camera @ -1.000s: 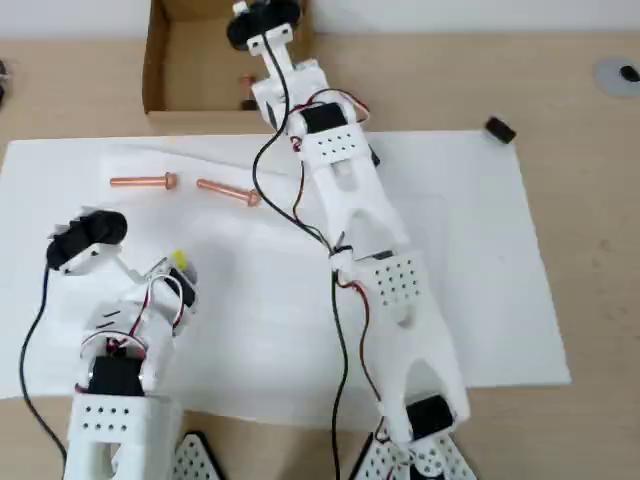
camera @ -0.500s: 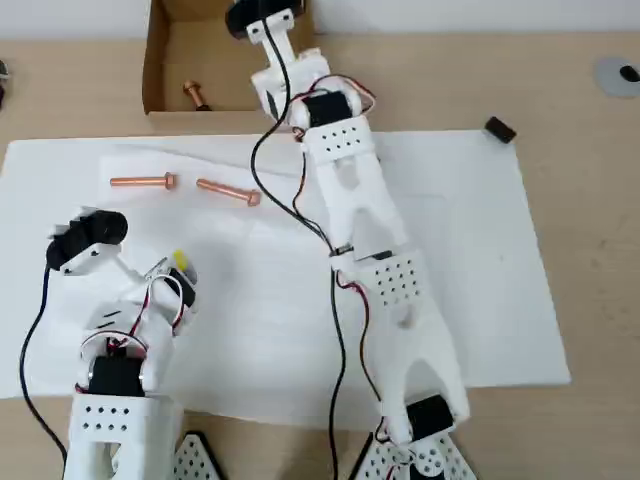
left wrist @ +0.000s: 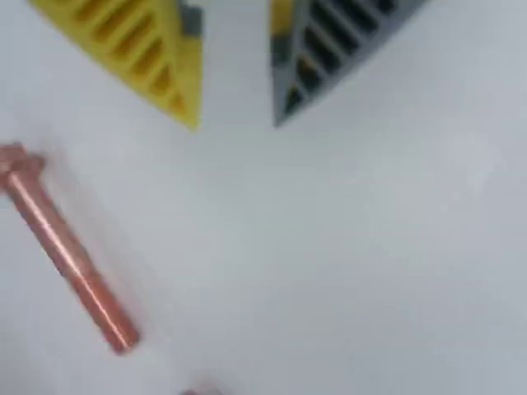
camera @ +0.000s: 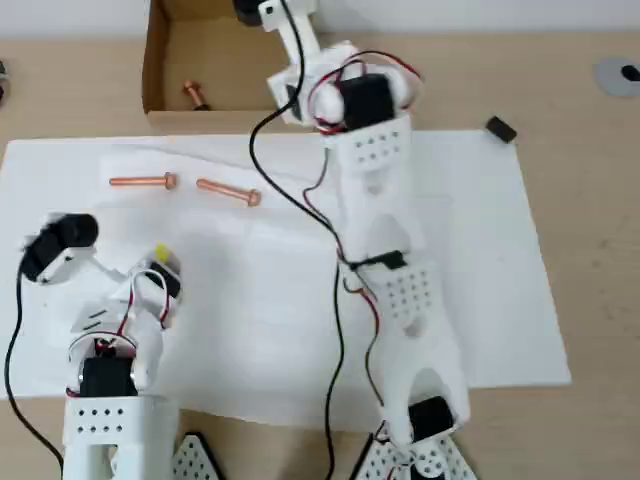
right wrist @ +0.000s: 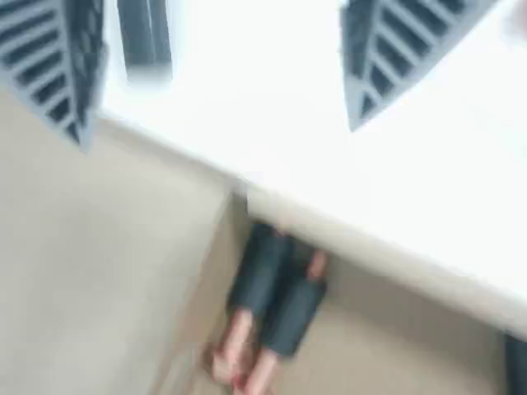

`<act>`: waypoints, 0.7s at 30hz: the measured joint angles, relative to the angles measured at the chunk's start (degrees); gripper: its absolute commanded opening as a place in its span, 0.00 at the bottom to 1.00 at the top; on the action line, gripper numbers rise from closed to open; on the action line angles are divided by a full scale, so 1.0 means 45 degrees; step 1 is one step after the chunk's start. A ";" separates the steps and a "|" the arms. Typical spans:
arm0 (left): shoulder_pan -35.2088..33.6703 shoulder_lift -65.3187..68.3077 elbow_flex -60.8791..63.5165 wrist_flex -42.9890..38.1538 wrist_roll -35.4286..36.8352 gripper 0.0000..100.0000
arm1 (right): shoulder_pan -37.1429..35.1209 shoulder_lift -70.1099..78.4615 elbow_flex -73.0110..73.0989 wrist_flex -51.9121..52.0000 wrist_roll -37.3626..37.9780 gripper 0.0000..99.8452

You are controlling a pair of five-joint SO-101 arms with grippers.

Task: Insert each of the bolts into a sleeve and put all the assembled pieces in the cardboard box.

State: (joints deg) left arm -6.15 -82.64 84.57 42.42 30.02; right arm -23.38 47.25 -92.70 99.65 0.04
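My left hand (left wrist: 235,122) hangs released over the white sheet (camera: 480,300), just beside a copper bolt (left wrist: 70,251). My right hand (right wrist: 218,132) gapes empty above the cardboard box (camera: 155,60), with assembled pieces (right wrist: 272,304) inside.

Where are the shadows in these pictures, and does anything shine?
Left wrist view: a soft shadow lies on the paper beside the bolt, and light glints along the bolt's shaft. High view: the paper is evenly lit, with only faint shadows on it. Right wrist view: the cardboard box looks dull, with no glare.
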 measured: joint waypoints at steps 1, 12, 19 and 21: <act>-0.0059 0.0000 -0.0020 0.0117 0.0039 0.07 | 0.0020 -0.0274 0.0000 0.0195 0.0000 0.24; -0.0137 0.0000 -0.1407 0.2305 0.0137 0.08 | 0.0625 -0.3712 0.4259 0.0449 0.2266 0.24; -0.0137 0.0000 -0.1485 0.2325 0.0137 0.08 | 0.0625 -0.7775 1.2308 0.0449 0.4083 0.24; -0.0137 0.0176 -0.1504 0.2325 0.0137 0.12 | 0.0625 -0.9084 1.4300 0.0410 0.4591 0.24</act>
State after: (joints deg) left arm -6.77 -81.85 77.80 52.88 30.64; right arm -20.57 6.37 -28.35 101.49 20.70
